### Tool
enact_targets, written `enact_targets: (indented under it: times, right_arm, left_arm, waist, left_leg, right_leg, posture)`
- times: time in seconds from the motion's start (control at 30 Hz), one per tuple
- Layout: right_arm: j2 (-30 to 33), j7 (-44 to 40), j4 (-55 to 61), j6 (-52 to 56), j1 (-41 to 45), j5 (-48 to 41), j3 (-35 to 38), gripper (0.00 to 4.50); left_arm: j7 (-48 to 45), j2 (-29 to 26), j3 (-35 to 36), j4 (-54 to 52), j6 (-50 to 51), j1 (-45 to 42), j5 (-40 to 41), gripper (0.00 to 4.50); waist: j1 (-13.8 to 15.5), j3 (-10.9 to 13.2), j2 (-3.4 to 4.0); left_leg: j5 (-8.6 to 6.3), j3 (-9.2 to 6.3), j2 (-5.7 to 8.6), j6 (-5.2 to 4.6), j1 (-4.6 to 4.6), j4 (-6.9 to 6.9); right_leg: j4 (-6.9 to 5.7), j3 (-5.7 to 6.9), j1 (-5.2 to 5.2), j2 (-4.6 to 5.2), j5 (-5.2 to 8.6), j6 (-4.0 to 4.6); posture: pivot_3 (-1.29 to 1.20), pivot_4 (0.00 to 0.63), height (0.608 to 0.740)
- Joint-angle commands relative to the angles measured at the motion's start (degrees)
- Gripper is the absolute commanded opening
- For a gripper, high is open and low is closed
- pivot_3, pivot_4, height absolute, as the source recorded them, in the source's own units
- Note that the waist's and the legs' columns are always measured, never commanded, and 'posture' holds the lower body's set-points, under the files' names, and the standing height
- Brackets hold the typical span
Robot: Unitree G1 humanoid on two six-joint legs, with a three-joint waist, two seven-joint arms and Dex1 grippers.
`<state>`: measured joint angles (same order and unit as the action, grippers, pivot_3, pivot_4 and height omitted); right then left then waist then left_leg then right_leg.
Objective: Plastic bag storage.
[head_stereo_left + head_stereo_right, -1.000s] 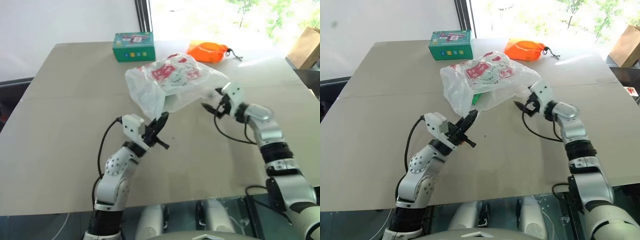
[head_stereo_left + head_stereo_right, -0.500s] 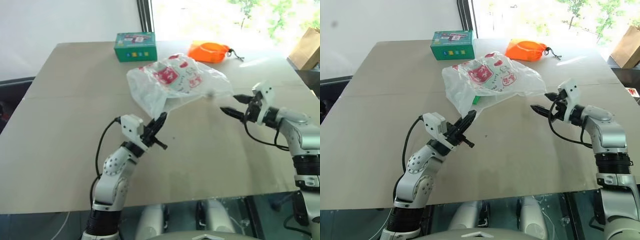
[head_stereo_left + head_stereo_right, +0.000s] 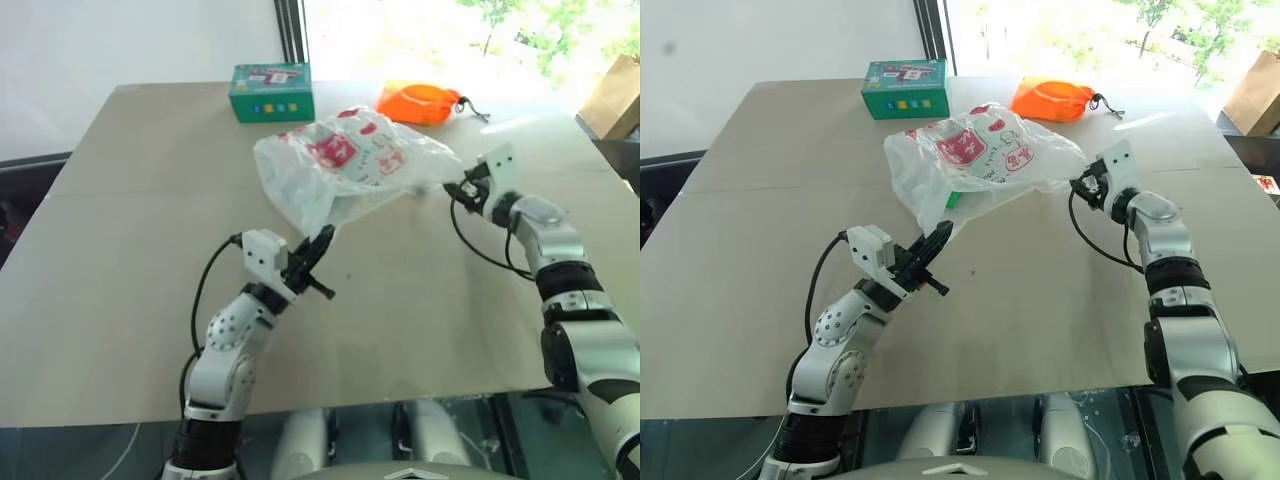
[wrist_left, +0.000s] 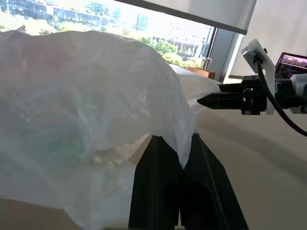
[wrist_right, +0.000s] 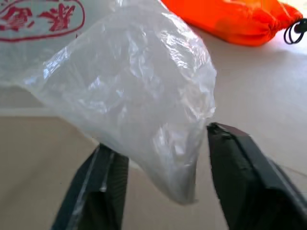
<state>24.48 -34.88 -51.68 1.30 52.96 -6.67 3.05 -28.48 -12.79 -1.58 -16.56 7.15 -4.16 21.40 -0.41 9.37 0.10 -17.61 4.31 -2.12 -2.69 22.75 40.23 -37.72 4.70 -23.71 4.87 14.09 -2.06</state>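
Note:
The plastic bag (image 3: 350,165), thin translucent white with red prints, rests puffed on the table's middle. My left gripper (image 3: 322,243) is shut on the bag's lower front corner; in the left wrist view the film (image 4: 86,96) is pinched between its black fingers (image 4: 158,163). My right gripper (image 3: 452,188) is at the bag's right corner. In the right wrist view that crumpled corner (image 5: 144,96) lies between its two fingers (image 5: 240,163), which stand apart on either side of it.
A green box (image 3: 271,92) and an orange drawstring pouch (image 3: 420,103) sit at the far side of the tan table (image 3: 120,250). A brown paper bag (image 3: 612,95) stands off the table's far right. Something green shows through the bag's underside (image 3: 953,198).
My right gripper drew out to the right with its jaws wide, then came back to the bag's right corner with the jaws narrower around it. The left arm and its grip stayed still.

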Motion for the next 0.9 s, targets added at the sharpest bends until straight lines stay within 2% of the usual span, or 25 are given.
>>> enact_targets:
  times: [0.03,0.07,0.1,0.2,0.27,0.33,0.43,0.53,0.7,0.8,0.9]
  right_arm:
    - [0.9,-0.2,-2.1,-3.8,0.8,0.3,1.3,0.62]
    - [1.0,-0.6,-2.1,-4.0,0.7,0.2,1.4,0.09]
    - [1.3,-0.9,-1.7,-3.9,0.4,0.2,1.2,0.03]
    - [2.8,-4.5,4.0,0.2,-1.1,-1.1,1.2,0.03]
    - [4.2,-8.0,11.5,7.3,-1.8,-5.2,2.8,0.03]
    - [5.6,-9.5,19.2,15.7,-0.3,-12.0,6.8,0.03]
    - [6.0,-9.0,27.0,22.1,4.1,-21.7,13.6,0.03]
    - [6.3,-4.8,27.1,23.8,12.6,-27.7,20.0,0.03]
    - [4.6,1.3,22.3,19.1,19.7,-28.8,23.6,0.03]
    - [3.5,-0.8,16.0,13.6,22.9,-24.9,19.9,0.03]
    - [2.6,-0.7,10.0,9.5,25.5,-23.1,18.8,0.03]
  left_arm:
    - [0.3,-0.4,0.9,-2.1,-0.5,0.7,0.0,0.0]
    - [0.3,-0.5,0.9,-2.2,-0.4,0.8,-0.1,0.0]
    - [0.3,-0.6,1.0,-2.4,-0.3,0.8,-0.1,0.0]
    - [0.8,-1.8,2.6,-2.5,1.1,-1.1,0.3,0.0]
    - [1.0,-4.2,4.8,-2.2,2.9,-5.0,0.6,0.0]
    - [3.1,-7.0,8.9,0.4,5.4,-12.1,1.5,0.0]
    - [5.1,-10.4,14.8,6.2,7.6,-22.7,3.9,0.0]
    - [6.7,-15.7,20.0,18.0,5.2,-38.5,3.2,0.0]
    - [6.5,-19.3,22.1,34.1,-2.0,-53.6,1.3,0.0]
    - [4.7,-22.1,19.4,53.1,-10.8,-66.9,-3.5,0.0]
    - [3.3,-21.6,17.8,64.1,-16.3,-72.7,-5.6,0.0]
  waist:
    - [0.0,0.0,0.0]
    - [0.0,0.0,0.0]
    - [-0.1,0.0,0.0]
    - [-0.1,0.0,0.01]
    - [-0.1,0.0,0.04]
    - [-0.1,0.1,0.05]
    - [-0.1,0.1,0.06]
    - [-0.3,0.1,0.07]
    - [-0.3,0.1,-0.19]
    - [-0.4,0.2,-0.34]
    - [-0.4,0.2,-0.3]
  left_leg:
    - [0.0,0.01,0.01,0.0,0.01,0.0]
    - [0.0,0.01,0.01,0.0,0.01,0.0]
    - [0.0,0.01,0.01,0.0,0.01,0.0]
    - [0.0,0.0,-0.01,0.01,-0.01,0.0]
    - [0.01,-0.03,-0.02,0.01,0.0,0.0]
    - [0.01,-0.03,-0.02,0.01,0.0,0.01]
    - [0.02,-0.07,-0.02,0.03,0.01,0.05]
    - [0.02,-0.05,0.0,0.03,0.03,0.0]
    - [0.01,-0.03,0.04,0.02,0.09,-0.12]
    - [0.01,0.21,0.18,0.02,0.19,-0.14]
    - [0.02,0.26,0.28,0.04,0.2,-0.17]
  right_leg:
    - [0.03,0.0,0.01,0.01,0.0,0.0]
    - [0.04,0.01,0.02,0.01,0.0,0.0]
    - [0.04,0.0,0.02,0.02,0.0,0.0]
    - [-0.01,0.02,0.01,0.0,0.0,0.0]
    - [-0.04,0.04,0.01,0.0,0.0,0.0]
    - [-0.08,0.03,0.0,0.0,0.0,0.0]
    - [-0.15,0.06,-0.02,-0.01,0.0,0.0]
    - [-0.08,0.04,-0.07,-0.04,0.0,0.0]
    - [0.05,0.18,0.06,-0.08,0.01,-0.02]
    - [0.05,0.31,0.0,-0.03,0.0,-0.03]
    - [-0.01,0.31,-0.07,-0.01,0.0,-0.04]
  posture:
    - [0.0,0.15,0.74]
    - [0.0,0.15,0.74]
    - [0.0,0.15,0.74]
    - [0.0,0.15,0.74]
    - [0.0,0.15,0.74]
    - [0.0,0.15,0.74]
    - [0.0,0.15,0.74]
    - [0.0,0.15,0.74]
    - [0.0,0.15,0.74]
    - [0.0,0.15,0.74]
    - [0.0,0.15,0.74]
